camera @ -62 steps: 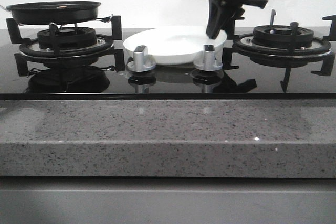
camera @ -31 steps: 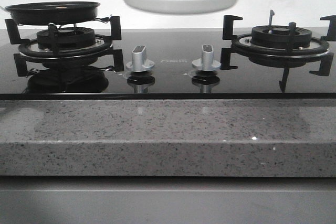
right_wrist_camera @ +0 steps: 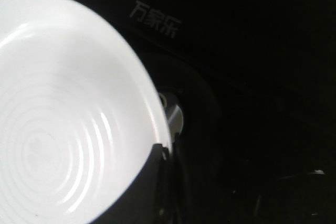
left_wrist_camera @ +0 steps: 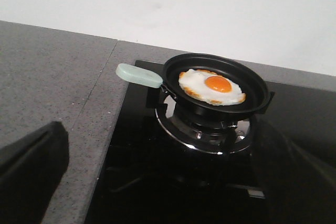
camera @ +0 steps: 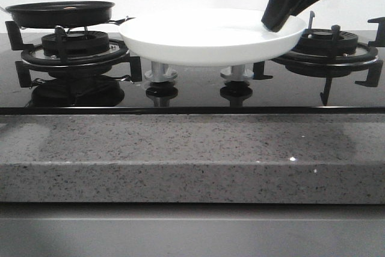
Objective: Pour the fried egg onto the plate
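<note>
Above two knobs (camera: 160,74), one plate (camera: 204,43) in right hand's (camera: 280,21) grip; one fried egg (left_wrist_camera: 212,87).

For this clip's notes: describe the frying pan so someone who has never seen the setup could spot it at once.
Start at the black glass hob set in the grey speckled counter. The pan sits on the left burner, on the robot's left. It is the only black, round vessel there, with a pale green handle and the fried egg inside, unlike the white plate.
</note>
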